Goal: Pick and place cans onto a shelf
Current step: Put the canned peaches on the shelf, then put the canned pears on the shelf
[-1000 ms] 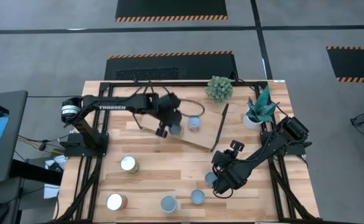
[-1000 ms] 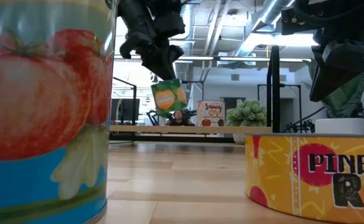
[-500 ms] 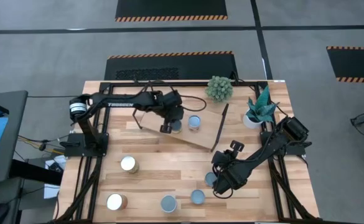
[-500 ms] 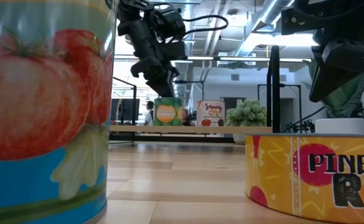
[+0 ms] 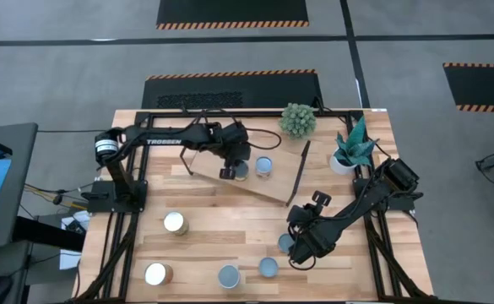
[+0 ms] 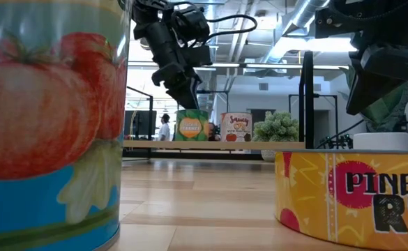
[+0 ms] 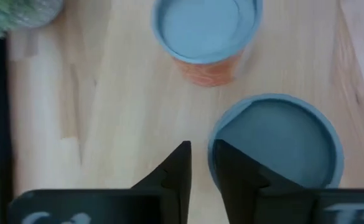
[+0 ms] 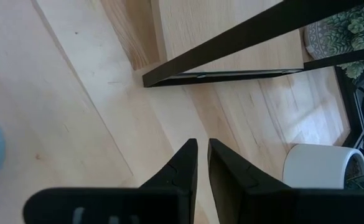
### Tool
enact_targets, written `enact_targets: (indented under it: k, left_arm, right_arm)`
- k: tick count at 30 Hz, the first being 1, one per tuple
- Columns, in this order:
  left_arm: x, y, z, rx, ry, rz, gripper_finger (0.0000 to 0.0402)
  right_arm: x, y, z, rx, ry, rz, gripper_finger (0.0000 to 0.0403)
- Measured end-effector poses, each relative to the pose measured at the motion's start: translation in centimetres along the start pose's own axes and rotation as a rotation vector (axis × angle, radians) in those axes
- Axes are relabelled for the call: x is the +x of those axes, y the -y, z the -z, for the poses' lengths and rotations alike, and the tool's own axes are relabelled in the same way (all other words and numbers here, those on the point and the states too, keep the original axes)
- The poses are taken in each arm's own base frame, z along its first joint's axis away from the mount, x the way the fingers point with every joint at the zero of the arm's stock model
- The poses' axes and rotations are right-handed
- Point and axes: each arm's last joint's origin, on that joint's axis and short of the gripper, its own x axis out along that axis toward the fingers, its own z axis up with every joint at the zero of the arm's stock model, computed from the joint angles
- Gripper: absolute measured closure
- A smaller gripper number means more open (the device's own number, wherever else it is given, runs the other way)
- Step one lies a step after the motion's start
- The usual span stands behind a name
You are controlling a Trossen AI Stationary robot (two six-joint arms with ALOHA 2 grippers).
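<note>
Cans [image 5: 264, 165] number seven: two stand side by side on the shelf [image 5: 272, 187], which lies slantwise toward twelve o'clock of the table's middle, and five stand on the tabletop [image 5: 230, 224]. Of the shelved pair, the blue-topped can [image 7: 275, 140] with a green and orange label sits at nine o'clock of its orange-sided neighbour [image 7: 206, 31], the two near each other but apart. The left gripper [image 5: 228, 171] hangs over the shelf at the twelve o'clock edge of that blue-topped can; its fingers [image 7: 231, 174] stand slightly apart with nothing between them, one of them right at the can's rim. On the table, whitish-topped cans stand at eight o'clock [image 5: 175, 222] and seven o'clock [image 5: 155, 274], blue-topped ones at six [image 5: 229, 276] and five [image 5: 268, 267], and a fifth [image 5: 285, 243] just beside the right gripper [image 5: 295, 257]. That gripper waits low at about five o'clock, fingers nearly pressed together and pinching nothing. A white plant pot [image 5: 341, 163] stands at two o'clock and a round green plant [image 5: 297, 119] at one o'clock.
</note>
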Motion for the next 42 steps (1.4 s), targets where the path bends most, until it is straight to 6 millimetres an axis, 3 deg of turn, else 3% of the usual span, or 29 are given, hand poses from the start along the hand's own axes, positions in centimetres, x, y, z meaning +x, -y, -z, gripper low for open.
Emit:
enact_targets:
  k: [7,12,19,25,28,33,38,42]
  left_arm:
    - [-2.4,-1.0,-2.0,-0.006,0.019,-0.029,0.0314]
    - [-5.2,-0.2,-2.0,-0.077,-0.157,0.062,0.0309]
    - [-8.4,3.1,0.4,-0.197,-0.591,0.271,0.0309]
    - [-10.5,7.1,1.2,-0.245,-0.538,0.507,0.0313]
    - [-11.9,9.8,2.7,-0.227,-0.523,0.515,0.0321]
    - [-13.4,13.4,6.3,-0.322,-0.426,0.359,0.0333]
    - [-13.3,15.7,10.0,-0.437,-0.279,0.223,0.0338]
    - [-12.3,16.9,12.7,-0.525,-0.287,0.201,0.0338]
  right_arm:
    - [0.0,-0.1,0.0,0.007,0.003,-0.010,0.0342]
    - [-0.3,-0.3,0.2,0.005,0.009,-0.015,0.0342]
    - [-0.9,-0.7,1.1,0.019,0.028,-0.028,0.0342]
    - [-1.0,-0.8,1.2,0.035,0.032,-0.034,0.0342]
    - [-1.0,-0.8,1.2,0.039,0.033,-0.036,0.0342]
    - [-1.0,-0.8,1.1,0.046,0.033,-0.037,0.0342]
    - [-0.7,-0.7,0.7,0.069,0.027,-0.037,0.0342]
    - [-0.5,-0.6,0.4,0.082,0.018,-0.037,0.0342]
